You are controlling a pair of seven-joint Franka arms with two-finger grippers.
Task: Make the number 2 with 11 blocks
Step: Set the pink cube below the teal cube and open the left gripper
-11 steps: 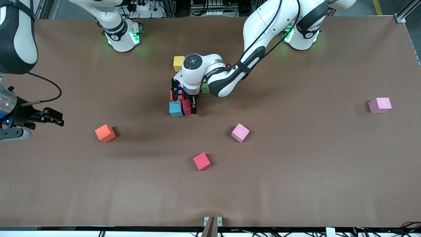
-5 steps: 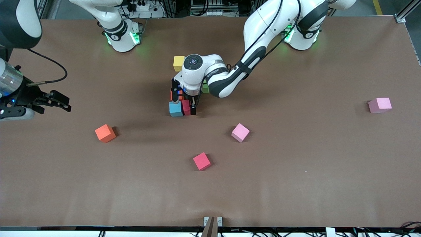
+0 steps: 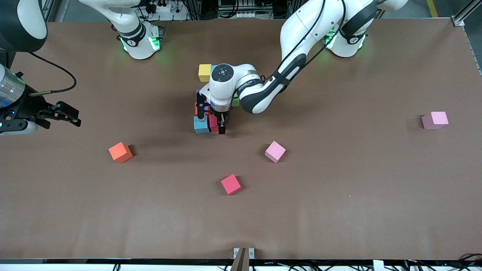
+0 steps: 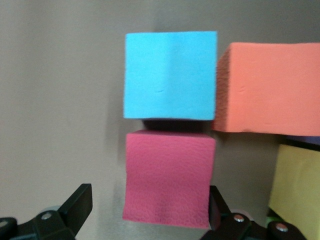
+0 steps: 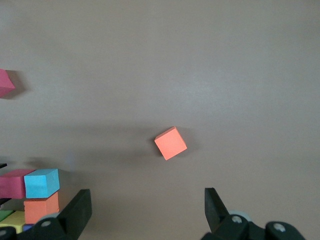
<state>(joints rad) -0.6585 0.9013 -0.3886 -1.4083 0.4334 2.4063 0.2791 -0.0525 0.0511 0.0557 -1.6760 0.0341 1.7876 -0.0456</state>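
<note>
Brown table (image 3: 339, 195): red block (image 4: 169, 182) between left gripper's (image 4: 147, 210) open fingers (image 4: 80, 202).

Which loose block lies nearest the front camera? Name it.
The red block. It lies lower in the front view than the orange block and both pink blocks, alone on the bare table.

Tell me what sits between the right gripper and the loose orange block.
Nothing: in the right wrist view only bare table shows between the open right gripper and the orange block. The front view agrees.
</note>
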